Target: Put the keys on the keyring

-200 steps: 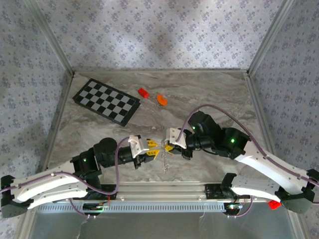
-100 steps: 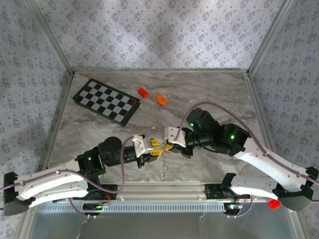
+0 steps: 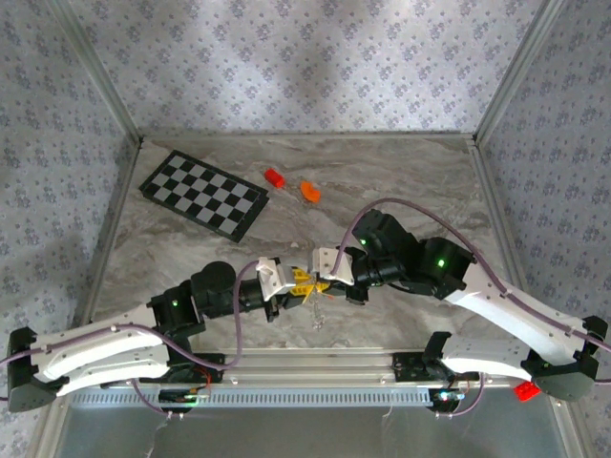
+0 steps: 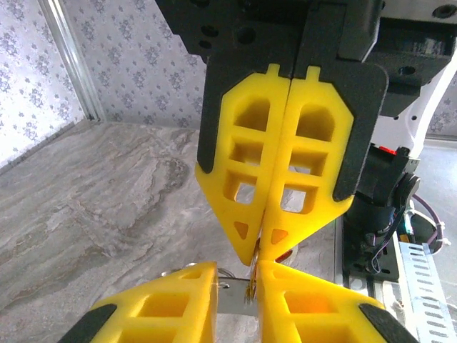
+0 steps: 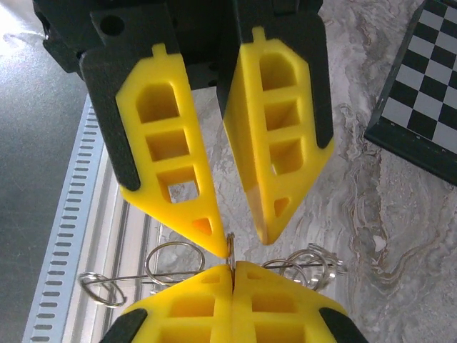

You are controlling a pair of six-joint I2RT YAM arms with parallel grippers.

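**Top view:** you look down from above and behind the arm bases over the whole desk (image 3: 430,181).
**Left wrist view:** you face the right fingers (image 4: 243,164) at very close range.
**Right wrist view:** you face the left fingers (image 5: 164,136), equally close.
Both wrist views share the keyring (image 5: 230,245) at the meeting fingertips.

Left arm has pushed in toward the right. A second ago the left gripper (image 3: 305,280) sat clear of the right gripper (image 3: 320,282), with a gap showing between the yellow tips. Now they're tip to tip. Left fingers (image 5: 168,170) now straddle the keyring (image 5: 230,245), whose edge is pinched in the right tips. Right arm crept slightly left to meet it, and the left elbow followed in.
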